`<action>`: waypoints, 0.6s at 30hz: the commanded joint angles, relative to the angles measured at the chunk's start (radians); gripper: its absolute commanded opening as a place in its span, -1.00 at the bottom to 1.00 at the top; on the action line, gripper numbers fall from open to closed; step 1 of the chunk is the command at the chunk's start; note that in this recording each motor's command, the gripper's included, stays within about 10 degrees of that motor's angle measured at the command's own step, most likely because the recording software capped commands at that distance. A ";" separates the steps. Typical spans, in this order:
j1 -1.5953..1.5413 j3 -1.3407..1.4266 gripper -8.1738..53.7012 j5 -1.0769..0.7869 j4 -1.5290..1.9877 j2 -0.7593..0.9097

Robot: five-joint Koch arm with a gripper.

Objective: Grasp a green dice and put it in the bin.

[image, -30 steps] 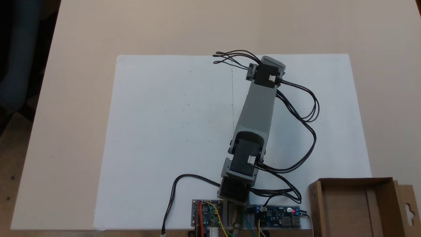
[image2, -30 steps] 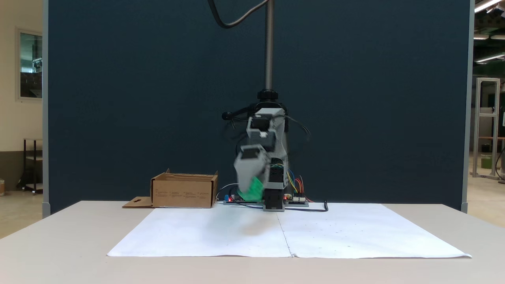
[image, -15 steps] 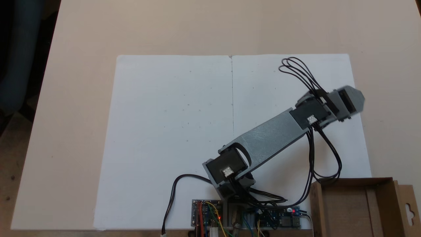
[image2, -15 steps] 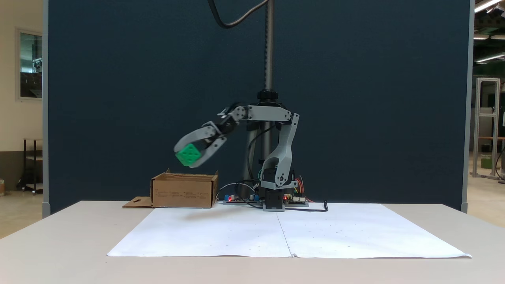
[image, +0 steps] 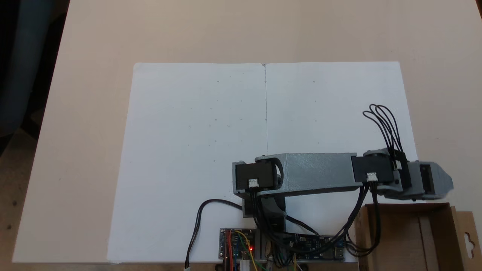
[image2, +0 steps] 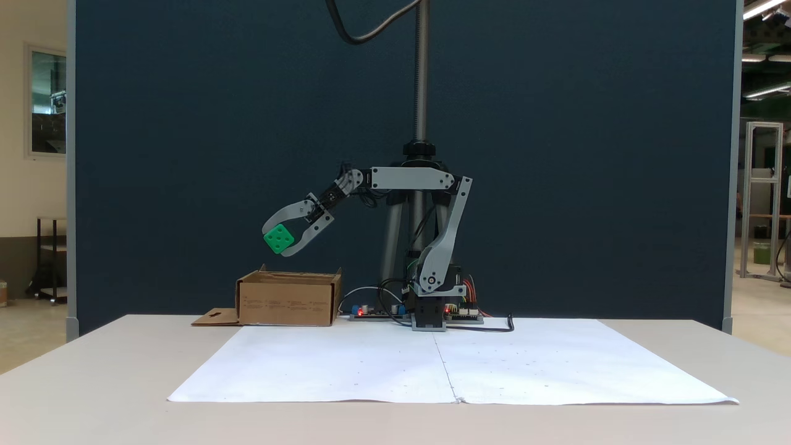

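From above, in a fixed view, the arm [image: 320,175] stretches out level toward the right of the picture, and the gripper [image: 438,185] sits at the far end, a little blurred. Just below it in the picture is the near wall of the cardboard bin [image: 404,205], with the hang-hole flap [image: 467,237] further down and to the right. The gripper's body hides whatever is between its jaws from this angle. Black cables [image: 382,120] loop up behind the wrist, and back toward the base the circuit boards [image: 237,246] show a red light. The white paper sheet [image: 196,150] spreads away to the left of the gripper across the beige table [image: 86,94].

Over to the side-on fixed view, and here it is clear: the gripper [image2: 285,242] has its two curved jaws clamped on the green dice [image2: 279,238], pips facing the camera, held tilted in mid-air. The bin [image2: 288,301] stands lower than the gripper and behind it, with open air between dice and box rim; its flap [image2: 213,318] lies flat on the table further left. The upper link runs level from the elbow, the wrist drooping down to the left. Behind the arm rises a metal pole [image2: 422,74] against the dark blue partition [image2: 185,154]. The paper sheet [image2: 556,371] lies below and to the right of the gripper.
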 commanded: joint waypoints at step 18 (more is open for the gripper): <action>0.293 -0.049 -0.34 -0.281 -0.160 -0.278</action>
